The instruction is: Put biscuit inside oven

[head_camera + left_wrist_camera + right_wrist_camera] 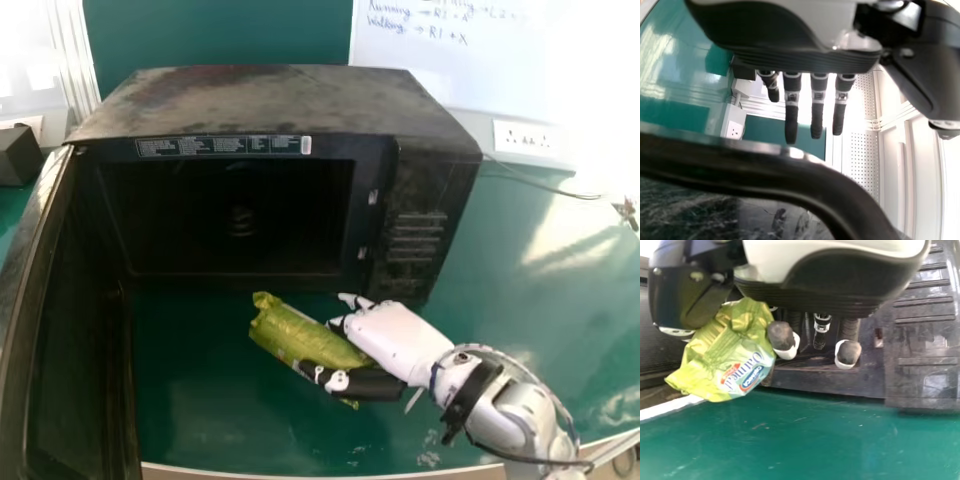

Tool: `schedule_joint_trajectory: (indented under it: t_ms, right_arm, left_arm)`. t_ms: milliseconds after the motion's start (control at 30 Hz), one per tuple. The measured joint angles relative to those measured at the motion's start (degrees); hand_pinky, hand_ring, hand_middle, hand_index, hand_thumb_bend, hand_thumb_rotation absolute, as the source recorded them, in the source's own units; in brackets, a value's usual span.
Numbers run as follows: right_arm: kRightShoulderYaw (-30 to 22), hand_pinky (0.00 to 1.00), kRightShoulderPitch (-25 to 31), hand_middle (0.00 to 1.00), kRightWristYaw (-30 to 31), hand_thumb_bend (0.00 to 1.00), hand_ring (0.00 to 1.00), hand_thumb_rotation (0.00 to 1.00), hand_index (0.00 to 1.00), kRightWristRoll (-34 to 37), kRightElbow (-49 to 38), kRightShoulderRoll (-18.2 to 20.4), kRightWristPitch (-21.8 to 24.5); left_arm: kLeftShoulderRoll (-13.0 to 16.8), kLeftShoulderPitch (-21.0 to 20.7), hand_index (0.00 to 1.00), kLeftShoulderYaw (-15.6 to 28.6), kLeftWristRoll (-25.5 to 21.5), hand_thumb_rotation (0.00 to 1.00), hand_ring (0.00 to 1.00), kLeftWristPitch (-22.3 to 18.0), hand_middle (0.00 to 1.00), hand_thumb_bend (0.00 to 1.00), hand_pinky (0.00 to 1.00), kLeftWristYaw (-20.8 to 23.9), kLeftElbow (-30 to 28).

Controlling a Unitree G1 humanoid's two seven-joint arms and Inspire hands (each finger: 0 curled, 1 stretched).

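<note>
In the head view my right hand (398,342) is in front of the oven, its thumb and fingers round a green biscuit packet (300,338). The packet is tilted, one end pointing toward the oven opening. The right wrist view has the packet (735,355) between the thumb and the curled fingers of my right hand (825,285). The black oven (270,100) faces me, its door (75,340) swung wide at the left. My left hand (791,112) has its fingers straight, beside the dark door edge (755,167) in the left wrist view.
The oven stands on a green table (240,430), whose near edge runs below the packet. A cable and a wall socket (525,135) are at the back right. A dark box (18,155) sits at the far left, beyond the door.
</note>
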Motion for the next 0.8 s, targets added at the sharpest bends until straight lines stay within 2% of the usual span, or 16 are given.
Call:
schedule_joint_trajectory:
  t_ms: [67, 200, 467, 567, 633, 667, 700, 800]
  right_arm:
    - [0.0, 0.0, 0.0, 0.0, 0.4, 0.38, 0.0, 0.0, 0.07, 0.0, -0.3, 0.6, 0.3]
    - [0.2, 0.0, -0.2, 0.0, 0.7, 0.28, 0.0, 0.0, 0.07, 0.0, -0.6, 1.5, 0.3]
    - [1.7, 0.0, -2.6, 0.0, 0.8, 0.27, 0.0, 0.0, 0.07, -0.1, -0.8, 5.2, 0.4]
    - [2.5, 0.0, -4.1, 0.0, 0.7, 0.04, 0.0, 0.0, 0.06, -0.6, -0.2, 6.0, 0.1]
    - [3.0, 0.0, -4.7, 0.0, 0.6, 0.01, 0.0, 0.0, 0.07, -1.1, 0.3, 6.6, 0.1]
    - [3.3, 0.0, -5.0, 0.0, 0.5, 0.13, 0.0, 0.0, 0.07, -1.2, 0.5, 7.1, 0.0]
    - [3.7, 0.0, -5.4, 0.0, 0.5, 0.19, 0.0, 0.0, 0.07, -1.3, 0.7, 7.5, 0.0]
    - [4.3, 0.0, -6.7, 0.0, 0.4, 0.22, 0.0, 0.0, 0.08, -1.6, 1.2, 8.5, 0.0]
  left_arm:
    - [0.0, -0.1, 0.83, 0.0, 0.0, 0.64, 0.71, 0.0, 0.82, 0.76, 0.64, 0.0, 0.2]
    - [0.0, -0.1, 0.83, 0.0, 0.0, 0.66, 0.71, 0.0, 0.82, 0.77, 0.64, 0.0, 0.3]
    - [0.0, -0.1, 0.82, -0.2, 0.0, 0.66, 0.69, 0.0, 0.81, 0.78, 0.62, -0.6, 0.4]
    - [0.0, -0.1, 0.82, -0.2, 0.1, 0.67, 0.68, 0.0, 0.81, 0.77, 0.61, -0.6, 0.4]
    - [0.0, -0.1, 0.82, -0.2, 0.1, 0.67, 0.68, 0.0, 0.8, 0.78, 0.61, -0.6, 0.4]
    - [0.0, -0.1, 0.82, -0.2, 0.0, 0.67, 0.68, 0.0, 0.8, 0.78, 0.61, -0.7, 0.4]
    - [0.0, -0.1, 0.82, -0.2, 0.0, 0.68, 0.69, 0.0, 0.81, 0.78, 0.62, -0.7, 0.4]
    - [0.0, -0.1, 0.83, -0.2, 0.0, 0.67, 0.7, 0.0, 0.82, 0.78, 0.63, -1.0, 0.4]
